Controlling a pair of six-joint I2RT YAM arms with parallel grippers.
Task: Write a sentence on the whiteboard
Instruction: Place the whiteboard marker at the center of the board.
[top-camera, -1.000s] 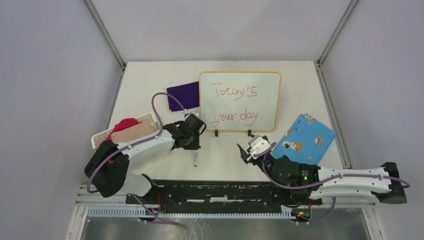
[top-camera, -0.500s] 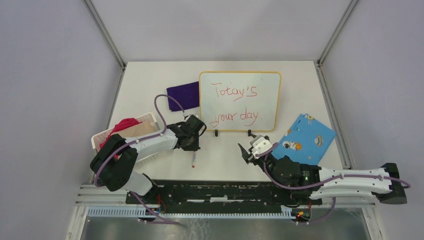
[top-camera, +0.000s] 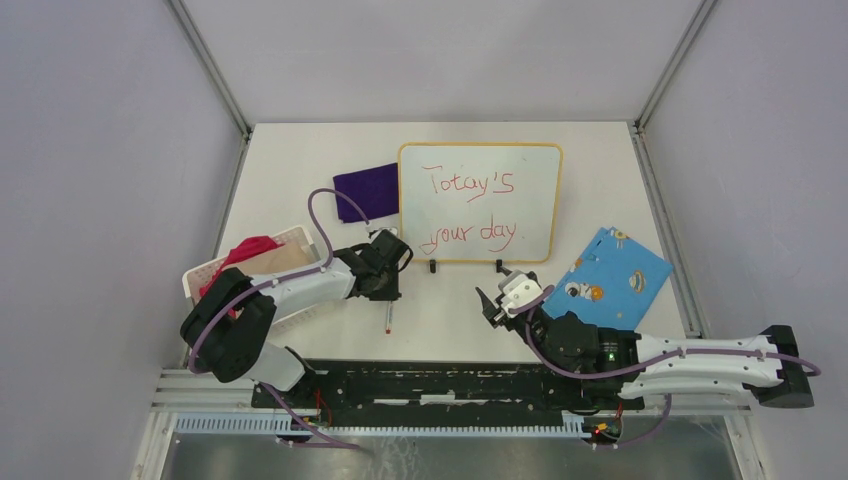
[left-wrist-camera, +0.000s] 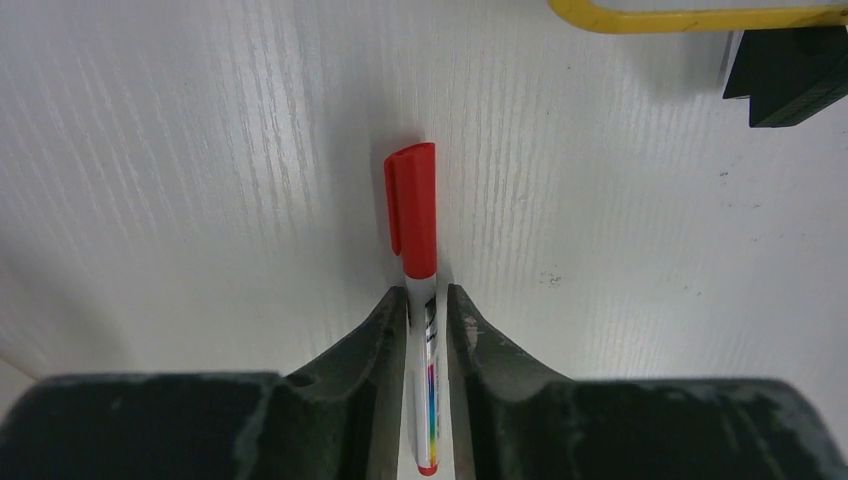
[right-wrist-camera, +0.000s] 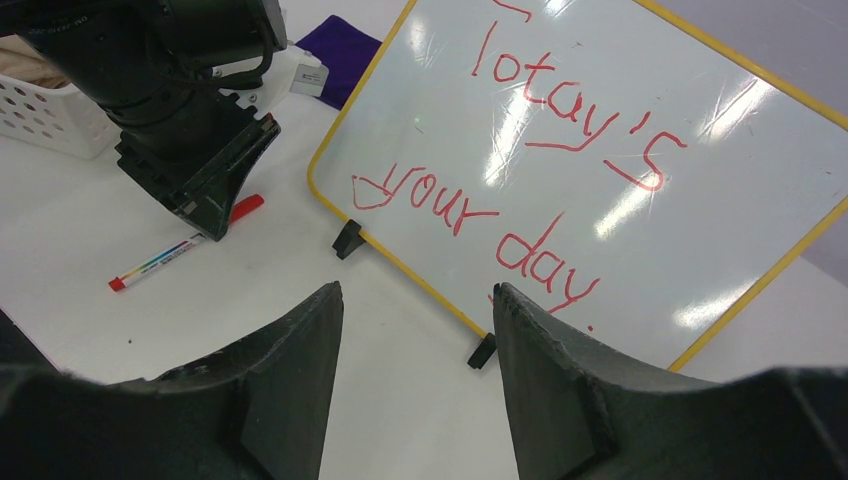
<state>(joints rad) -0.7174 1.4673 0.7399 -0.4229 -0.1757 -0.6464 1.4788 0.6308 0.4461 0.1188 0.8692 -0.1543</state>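
Note:
The whiteboard (top-camera: 535, 190) stands at the table's middle back on two black feet; it also shows in the right wrist view (right-wrist-camera: 700, 130). The sentence (top-camera: 470, 183) is in red, in two lines, "Totay's your day" (right-wrist-camera: 570, 110). A capped red marker (top-camera: 388, 318) lies flat on the table in front of the board's left corner. My left gripper (top-camera: 386, 290) is low over the marker (left-wrist-camera: 412, 210), its jaws only slightly apart on either side of the barrel. My right gripper (top-camera: 488, 300) is open and empty, in front of the board's right foot (right-wrist-camera: 415, 288).
A purple cloth (top-camera: 365, 190) lies left of the board. A white basket (top-camera: 290, 235) with red and tan cloths sits at the left under my left arm. A blue card (top-camera: 615, 275) with small pictures lies at the right. The board's yellow frame (left-wrist-camera: 690, 15) is just beyond the marker.
My left arm's elbow dropped and the gripper shifted slightly left a second ago, then held still. My left gripper lowered the marker to the table; the board and the right arm have not moved.

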